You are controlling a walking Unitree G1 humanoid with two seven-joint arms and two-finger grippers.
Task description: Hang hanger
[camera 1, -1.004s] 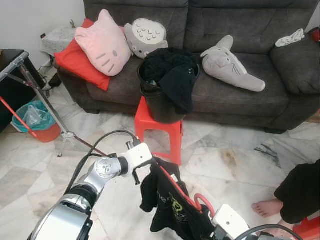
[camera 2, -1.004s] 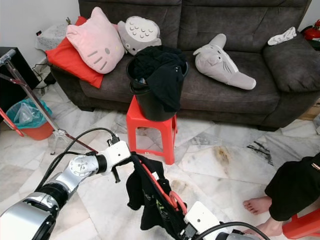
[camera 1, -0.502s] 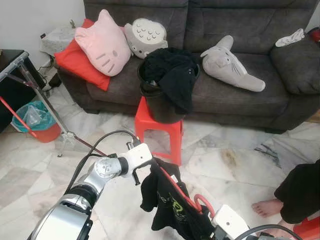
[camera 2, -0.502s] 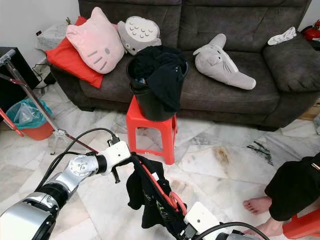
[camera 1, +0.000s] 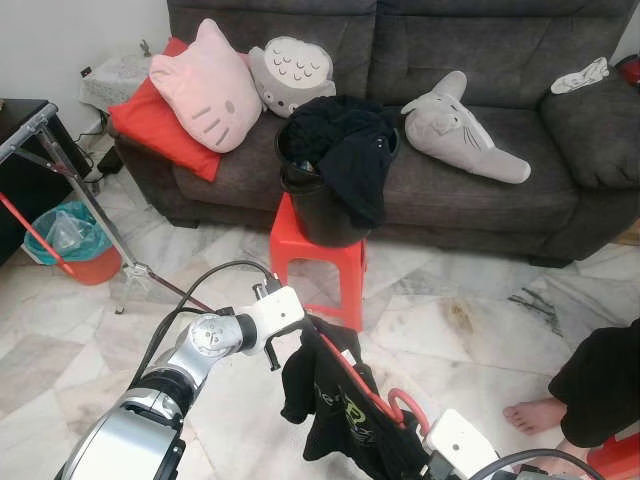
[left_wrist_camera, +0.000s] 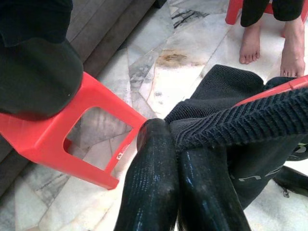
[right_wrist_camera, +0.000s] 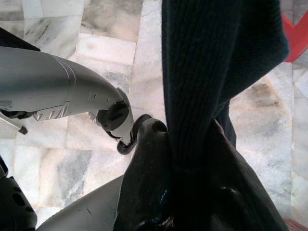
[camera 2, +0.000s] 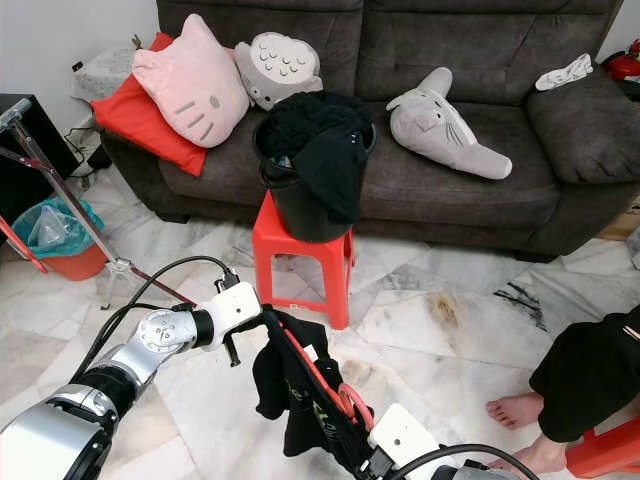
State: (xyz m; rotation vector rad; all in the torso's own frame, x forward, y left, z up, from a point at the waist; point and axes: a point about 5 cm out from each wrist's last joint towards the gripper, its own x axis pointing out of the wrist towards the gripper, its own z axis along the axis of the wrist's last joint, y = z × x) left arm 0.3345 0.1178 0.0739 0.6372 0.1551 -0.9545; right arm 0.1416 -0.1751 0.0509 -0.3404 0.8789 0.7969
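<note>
you face a grey sofa (camera 1: 520, 180) across marble floor. the black shirt (camera 1: 335, 405) is only partly on the red hanger (camera 1: 352, 380), both grippers clamped on it: left gripper (camera 1: 290, 335), right gripper (right_wrist_camera: 190, 159). hanging remains, presumably on the rack (camera 1: 60, 170). its green print is unreadable.

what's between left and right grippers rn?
Head views: a black T-shirt partly on a red hanger spans from the left gripper to the right gripper; both pinch its fabric.
</note>
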